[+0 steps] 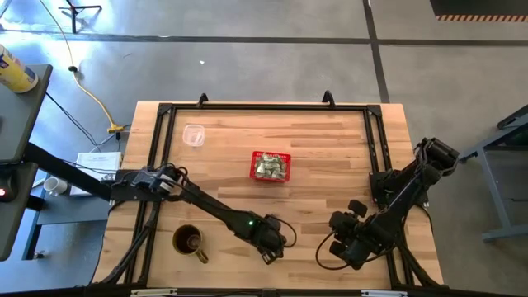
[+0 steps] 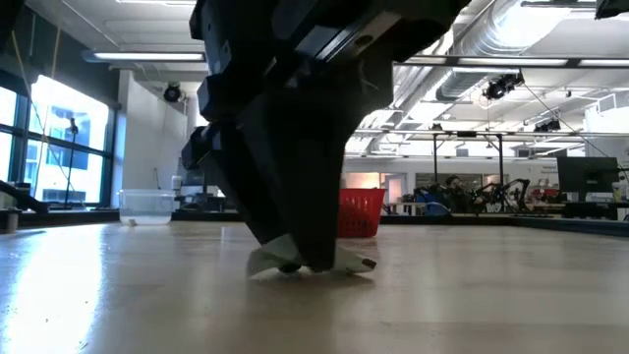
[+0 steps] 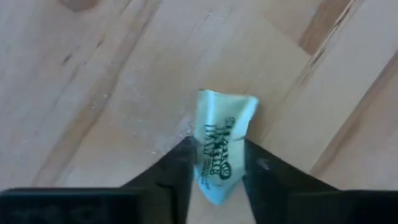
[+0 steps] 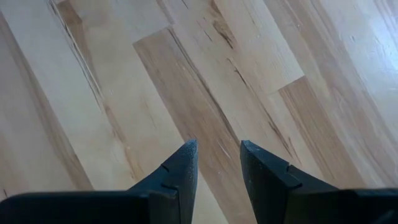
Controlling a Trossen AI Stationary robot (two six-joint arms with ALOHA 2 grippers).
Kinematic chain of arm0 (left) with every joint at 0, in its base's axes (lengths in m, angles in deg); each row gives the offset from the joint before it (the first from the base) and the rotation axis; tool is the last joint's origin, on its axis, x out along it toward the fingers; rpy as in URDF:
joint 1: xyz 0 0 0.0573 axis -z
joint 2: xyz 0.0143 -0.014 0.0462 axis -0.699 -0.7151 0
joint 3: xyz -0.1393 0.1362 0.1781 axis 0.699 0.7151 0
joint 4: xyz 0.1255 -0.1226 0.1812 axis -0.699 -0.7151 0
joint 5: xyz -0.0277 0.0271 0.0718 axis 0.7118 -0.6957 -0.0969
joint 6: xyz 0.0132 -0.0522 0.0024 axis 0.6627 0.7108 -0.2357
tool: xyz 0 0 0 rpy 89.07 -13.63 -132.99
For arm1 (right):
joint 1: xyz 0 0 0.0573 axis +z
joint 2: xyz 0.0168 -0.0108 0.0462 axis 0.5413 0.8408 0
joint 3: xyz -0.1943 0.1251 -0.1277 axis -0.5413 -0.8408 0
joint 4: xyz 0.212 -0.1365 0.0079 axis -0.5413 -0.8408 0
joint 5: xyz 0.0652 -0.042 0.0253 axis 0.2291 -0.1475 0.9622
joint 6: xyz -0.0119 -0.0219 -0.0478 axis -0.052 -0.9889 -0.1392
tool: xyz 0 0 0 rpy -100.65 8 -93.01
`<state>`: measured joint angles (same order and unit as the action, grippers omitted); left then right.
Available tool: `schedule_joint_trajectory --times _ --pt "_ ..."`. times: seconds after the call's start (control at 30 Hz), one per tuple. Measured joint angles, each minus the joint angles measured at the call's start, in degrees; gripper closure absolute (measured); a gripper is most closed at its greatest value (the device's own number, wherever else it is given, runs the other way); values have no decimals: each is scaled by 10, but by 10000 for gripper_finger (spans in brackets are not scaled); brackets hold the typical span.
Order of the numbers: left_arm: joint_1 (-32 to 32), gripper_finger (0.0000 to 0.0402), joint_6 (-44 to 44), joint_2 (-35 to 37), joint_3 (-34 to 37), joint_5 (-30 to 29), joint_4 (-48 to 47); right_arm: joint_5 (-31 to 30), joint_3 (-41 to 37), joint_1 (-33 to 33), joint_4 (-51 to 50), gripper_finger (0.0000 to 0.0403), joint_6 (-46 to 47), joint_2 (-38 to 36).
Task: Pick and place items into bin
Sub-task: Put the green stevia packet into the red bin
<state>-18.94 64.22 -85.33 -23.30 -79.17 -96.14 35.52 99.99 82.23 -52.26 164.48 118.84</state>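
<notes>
- The wooden table (image 1: 330, 148) carries a black frame (image 1: 264, 107) along its far and side edges; both arms work over its near half.
- The left arm (image 1: 206, 205) reaches from the left edge towards the near middle, its wrist bent down onto the wood.
- The right arm (image 1: 404, 194) is folded at the near right, well apart from the basket.
- The red basket (image 1: 271, 166) stands around the middle of the table, and a heap of pale green-and-white packets (image 1: 270, 168) lies inside it.
- The brown mug (image 1: 189, 241) stands near the left front edge, just left of the left gripper.
- A clear plastic cup (image 1: 193, 134) sits at the far left, apart from everything else.
- The left gripper (image 3: 216, 163) is down at the tabletop, its two fingers pressed against the sides of one packet (image 3: 221, 140); that packet lies flat on the wood at the near middle, printed side up, not lifted.
- The right gripper (image 4: 217, 163) hangs above bare wood with its fingers a narrow gap apart, nothing between them.
</notes>
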Motion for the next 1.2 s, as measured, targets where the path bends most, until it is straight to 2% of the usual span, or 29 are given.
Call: schedule_joint_trajectory --times 0.23,0.27,0.47,0.53,0.8,0.9,1.0,1.2 --pt "-25 368 -50 4 -3 12 -29 -2 0 -9 -4 289 -2 0" --pt "-29 375 -65 6 -6 8 -36 -2 0 -11 -4 289 -2 0" --pt "-65 361 -161 47 -59 -65 -101 -22 0 -19 -8 289 -3 0" --pt "-86 368 -203 57 -69 -82 -131 -32 0 -23 -14 289 -5 0" --pt "-202 375 -369 89 -83 -148 -161 -32 0 -46 -27 289 -5 0" --pt "-247 370 -413 84 -80 -116 -161 -31 0 -50 -28 289 -5 0" --pt "-283 370 -447 86 -81 -38 -156 -31 0 -52 -28 289 -5 0" --pt "-323 365 -461 86 -64 36 -124 -31 0 -52 -37 289 -5 0"
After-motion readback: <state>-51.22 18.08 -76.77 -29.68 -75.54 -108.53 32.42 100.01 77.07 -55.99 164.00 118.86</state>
